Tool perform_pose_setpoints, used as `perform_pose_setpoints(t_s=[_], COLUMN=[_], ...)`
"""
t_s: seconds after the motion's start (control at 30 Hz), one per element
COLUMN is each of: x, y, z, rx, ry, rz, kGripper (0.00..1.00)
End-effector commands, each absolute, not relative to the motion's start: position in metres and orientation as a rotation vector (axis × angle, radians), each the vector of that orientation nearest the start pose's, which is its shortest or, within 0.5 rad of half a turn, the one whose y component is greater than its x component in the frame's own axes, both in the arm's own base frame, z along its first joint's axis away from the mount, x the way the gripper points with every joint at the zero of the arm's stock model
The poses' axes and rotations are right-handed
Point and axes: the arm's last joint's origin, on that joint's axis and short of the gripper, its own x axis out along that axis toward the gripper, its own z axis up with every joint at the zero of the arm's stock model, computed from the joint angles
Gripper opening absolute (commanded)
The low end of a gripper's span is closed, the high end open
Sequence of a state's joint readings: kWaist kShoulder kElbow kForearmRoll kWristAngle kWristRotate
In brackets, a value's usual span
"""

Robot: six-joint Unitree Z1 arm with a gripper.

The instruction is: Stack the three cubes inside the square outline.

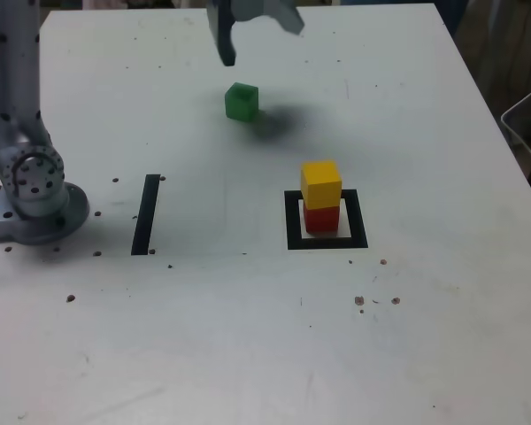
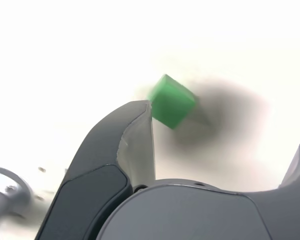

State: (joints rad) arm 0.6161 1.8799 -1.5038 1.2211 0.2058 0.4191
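A yellow cube (image 1: 321,184) sits on top of a red cube (image 1: 320,219) inside the black square outline (image 1: 293,221). The green cube (image 1: 242,102) lies alone on the white table, farther back and toward the exterior view's left. My gripper (image 1: 259,40) hangs above and just right of the green cube, open, with nothing between its fingers. In the wrist view the green cube (image 2: 171,100) shows beyond the tip of one dark finger (image 2: 132,135), and the other finger barely enters at the frame's edge.
The arm's grey base (image 1: 31,190) stands at the exterior view's left. A straight black tape strip (image 1: 146,213) lies between the base and the square. Small dark specks dot the white table (image 1: 248,336). A white cable (image 1: 527,115) hangs off the table's right edge.
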Motion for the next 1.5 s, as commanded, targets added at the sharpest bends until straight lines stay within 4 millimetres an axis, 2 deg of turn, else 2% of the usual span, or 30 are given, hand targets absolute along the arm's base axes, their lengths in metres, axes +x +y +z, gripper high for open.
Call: perform_pose_setpoints(t_s=[0.0,0.27,0.6,0.8,1.47], x=[0.258,0.244,0.257,0.262,0.269], y=[0.200,0.208,0.217,0.216,0.213], z=[0.282,0.254,0.228,0.220,0.216], rx=[0.105,0.228,0.217,0.216,0.216], ry=[1.747,1.874,1.904,1.914,1.876], rz=[0.134,0.066,0.016,-0.007,-0.014], kGripper=[0.99,0.99,0.91,0.87,0.48])
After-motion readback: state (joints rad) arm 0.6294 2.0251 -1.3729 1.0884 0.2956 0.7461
